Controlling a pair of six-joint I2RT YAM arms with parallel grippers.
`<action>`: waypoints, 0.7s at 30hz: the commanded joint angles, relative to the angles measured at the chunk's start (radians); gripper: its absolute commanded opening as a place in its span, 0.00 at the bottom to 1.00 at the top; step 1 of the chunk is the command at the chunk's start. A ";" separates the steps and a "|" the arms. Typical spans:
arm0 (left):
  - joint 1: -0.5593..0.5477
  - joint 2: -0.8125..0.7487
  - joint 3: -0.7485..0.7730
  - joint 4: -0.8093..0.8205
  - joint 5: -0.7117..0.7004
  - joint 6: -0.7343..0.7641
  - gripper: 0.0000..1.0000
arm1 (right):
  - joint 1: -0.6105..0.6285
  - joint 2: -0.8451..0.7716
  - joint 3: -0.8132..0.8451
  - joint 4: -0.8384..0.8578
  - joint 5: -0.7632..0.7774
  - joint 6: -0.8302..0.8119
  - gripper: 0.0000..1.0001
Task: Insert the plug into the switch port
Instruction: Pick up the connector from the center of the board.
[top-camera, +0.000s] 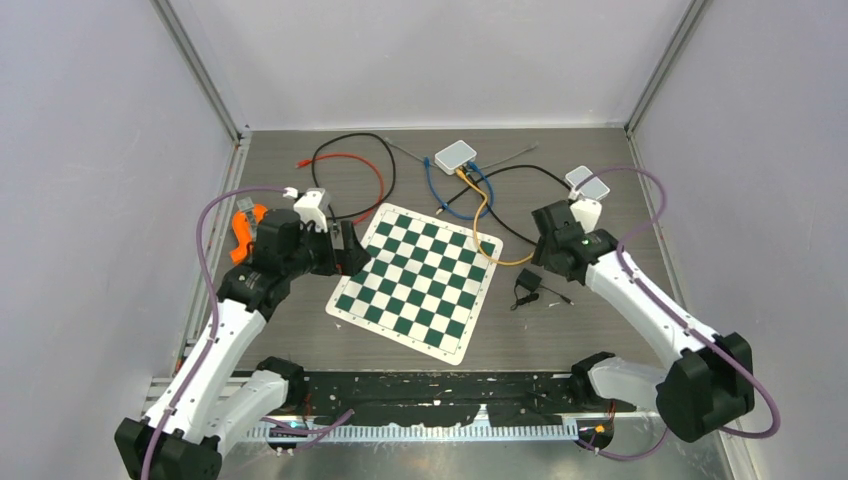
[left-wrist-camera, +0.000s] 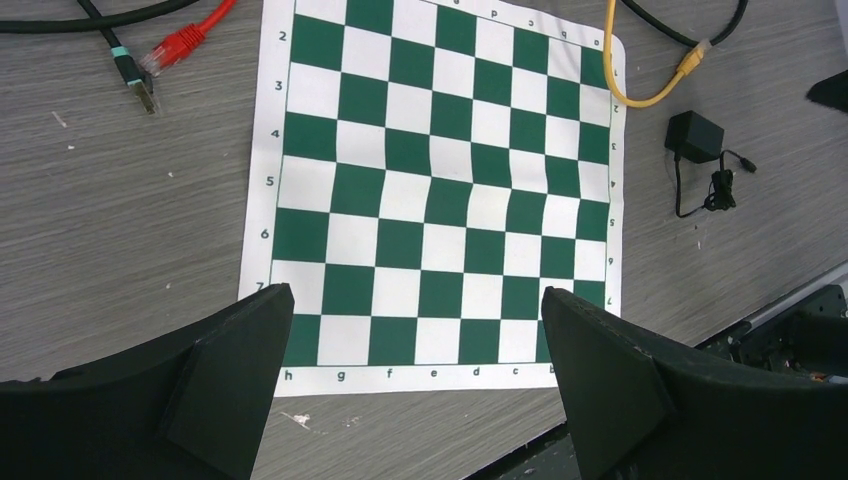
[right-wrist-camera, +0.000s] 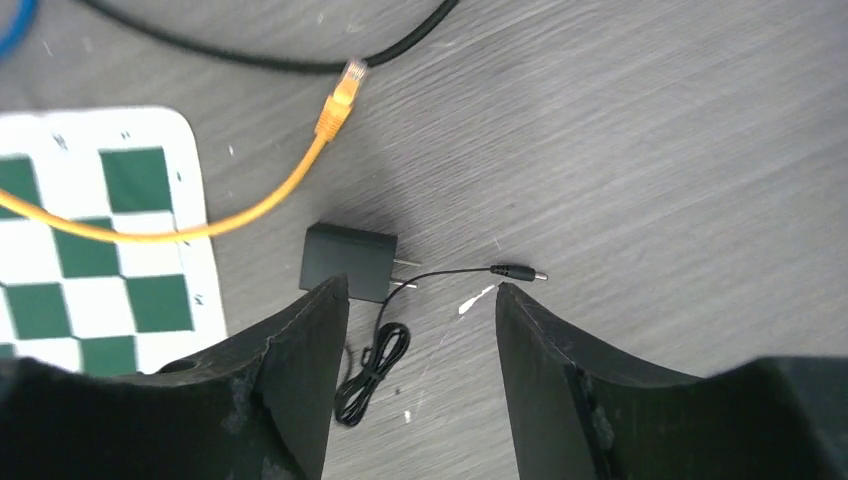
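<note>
Looks like the pick-up step. Probably going for the barrel plug (right-wrist-camera: 518, 271) of the black adapter (right-wrist-camera: 348, 260), though could equally mean the loose orange connector (right-wrist-camera: 340, 100); can't settle from here.

State of right end effector (right-wrist-camera: 420, 292): partway open, empty, above the surface (right-wrist-camera: 650, 150), over the stretch between adapter and plug. State of left end effector (left-wrist-camera: 417, 300): fully spread, empty, over the chequered mat (left-wrist-camera: 440, 190).

To do it well:
- Shift toward the plug and line the jaws across its barrel, not along it.
- Grip on the black sleeve, leaving the metal tip free for the port.
- Avoid pinching the thin cord (right-wrist-camera: 440, 272) alone; too slack to steer.
- Mind the adapter dragging behind on the way to the white switch (top-camera: 455, 154), well apart at the far side.

Plug itself: small, black, cylindrical, short bright tip, lying flat, pointing away from the adapter. Likely to roll or skid under a sloppy close.
</note>
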 joint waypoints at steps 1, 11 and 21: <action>-0.004 -0.035 0.013 0.012 -0.011 0.003 0.99 | -0.044 -0.034 0.167 -0.238 0.122 0.343 0.62; -0.008 -0.035 0.012 0.020 0.009 -0.014 1.00 | -0.253 -0.002 0.047 -0.207 -0.095 0.689 0.56; -0.018 -0.038 0.012 0.018 0.014 -0.015 1.00 | -0.340 0.181 0.026 -0.138 -0.293 0.938 0.53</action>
